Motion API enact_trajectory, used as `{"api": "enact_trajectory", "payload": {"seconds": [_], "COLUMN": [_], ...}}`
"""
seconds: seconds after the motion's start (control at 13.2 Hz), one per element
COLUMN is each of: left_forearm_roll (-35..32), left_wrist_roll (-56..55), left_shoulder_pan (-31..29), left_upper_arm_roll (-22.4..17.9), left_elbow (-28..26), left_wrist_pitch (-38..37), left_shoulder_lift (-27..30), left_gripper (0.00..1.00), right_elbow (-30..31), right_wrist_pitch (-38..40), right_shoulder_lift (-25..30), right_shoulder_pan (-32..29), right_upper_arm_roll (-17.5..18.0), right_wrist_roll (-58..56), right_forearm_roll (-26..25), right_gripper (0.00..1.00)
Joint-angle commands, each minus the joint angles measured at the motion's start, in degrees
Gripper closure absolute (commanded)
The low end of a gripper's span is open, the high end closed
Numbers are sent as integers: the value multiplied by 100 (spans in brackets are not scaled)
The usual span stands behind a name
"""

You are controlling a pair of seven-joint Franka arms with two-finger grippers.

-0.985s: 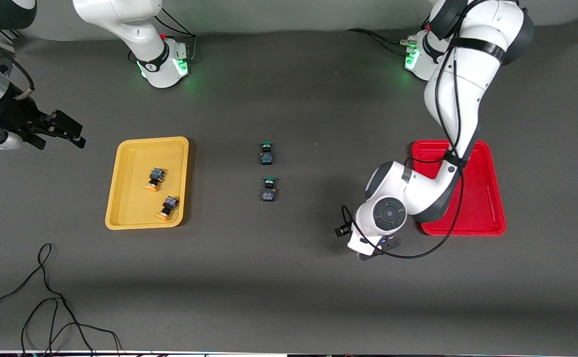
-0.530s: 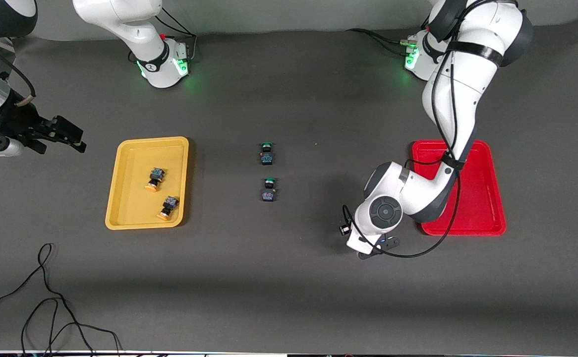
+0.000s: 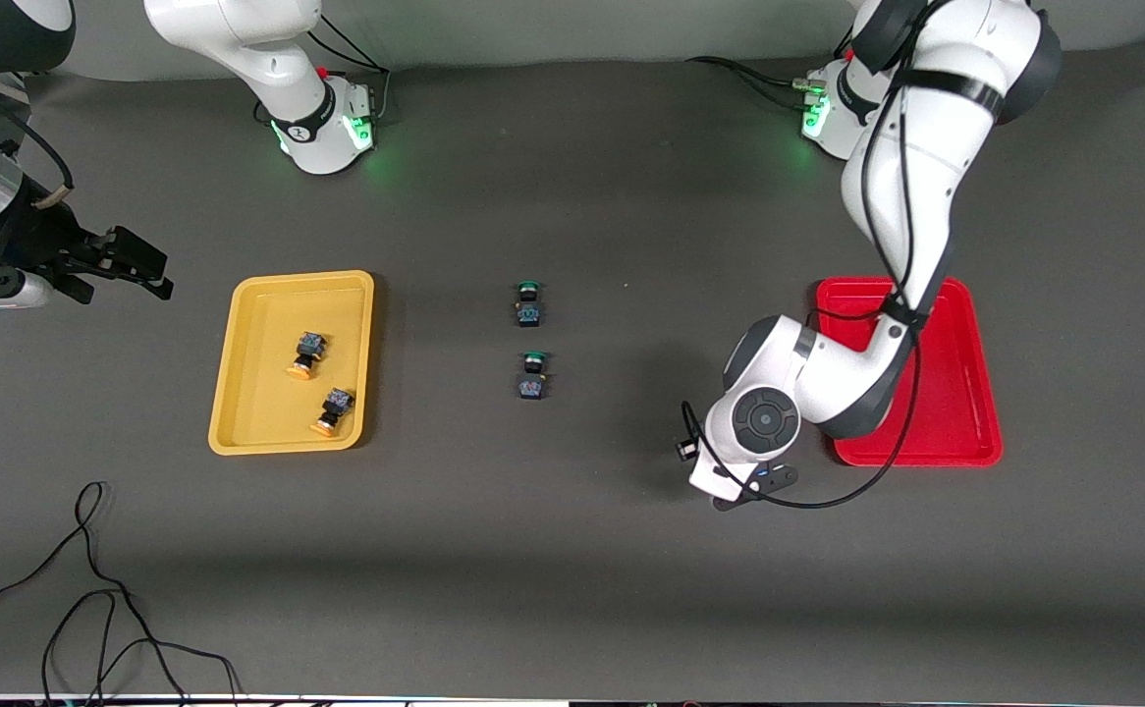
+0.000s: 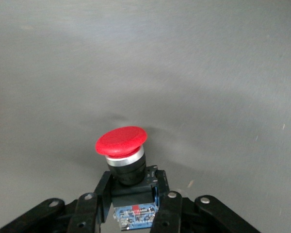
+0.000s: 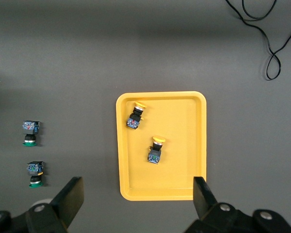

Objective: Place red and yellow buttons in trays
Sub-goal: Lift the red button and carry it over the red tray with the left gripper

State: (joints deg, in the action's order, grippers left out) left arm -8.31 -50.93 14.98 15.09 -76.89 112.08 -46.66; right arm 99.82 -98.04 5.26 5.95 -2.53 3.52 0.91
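Observation:
My left gripper [image 4: 131,187] is shut on the dark body of a red-capped button [image 4: 122,141] that lies on its side. In the front view this gripper [image 3: 749,488] is low over the table beside the red tray [image 3: 970,393], at the tray's corner nearer the camera; the arm hides the button and part of the tray there. No second red button shows. The yellow tray [image 3: 224,393] holds two yellow-capped buttons [image 3: 305,353] [image 3: 333,410] lying on their sides. My right gripper [image 3: 158,272] is open and empty, high beside the yellow tray [image 5: 120,145] at the right arm's end of the table, and waits.
Two green-capped buttons [image 3: 528,304] [image 3: 532,376] lie on their sides mid-table between the trays; they also show in the right wrist view [image 5: 30,132] [image 5: 35,173]. A loose black cable [image 3: 91,589] lies near the camera at the right arm's end.
My left arm's wrist has shifted very slightly by the red tray, now holding the red button. The right gripper has barely moved.

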Motion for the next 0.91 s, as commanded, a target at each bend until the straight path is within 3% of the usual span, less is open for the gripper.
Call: {"api": "enact_trajectory", "payload": {"seconds": [0.0,0.15,0.3,0.53,0.68,0.83], "left_forearm_roll": [-13,4,83,312,312,233], "left_wrist_roll": [267,521,951,2363,3610,4816], "left_shoulder_pan": [-13,-109,-311,-1004,-1740,-2436], "left_upper_arm_roll": [-6,3,11,-24,-41,-41], "left_elbow": [-264,-772,-1649,-2653,-2962,-3200], "left_wrist_pitch": [-1071,-1425,-1400,-1330,-1111,-384], "left_shoulder_lift": [1051,1806,2711,3662,3787,3534], "left_gripper": [100,100,100,100,100,100], "right_elbow": [-95,-77,-77,-77,-42,-33], "right_wrist_pitch": [48,48,74,92,110,144], "right_shoulder_lift": [1,1,1,10,27,27], "right_shoulder_pan": [29,29,29,29,29,20], "right_upper_arm_roll": [7,-2,-2,-2,-2,-28], "right_wrist_roll": [-133,-150,-168,-168,-168,-229], "right_forearm_roll": [-126,-126,-100,-82,-65,-65], "right_gripper": [0,0,0,0,0,0]}}
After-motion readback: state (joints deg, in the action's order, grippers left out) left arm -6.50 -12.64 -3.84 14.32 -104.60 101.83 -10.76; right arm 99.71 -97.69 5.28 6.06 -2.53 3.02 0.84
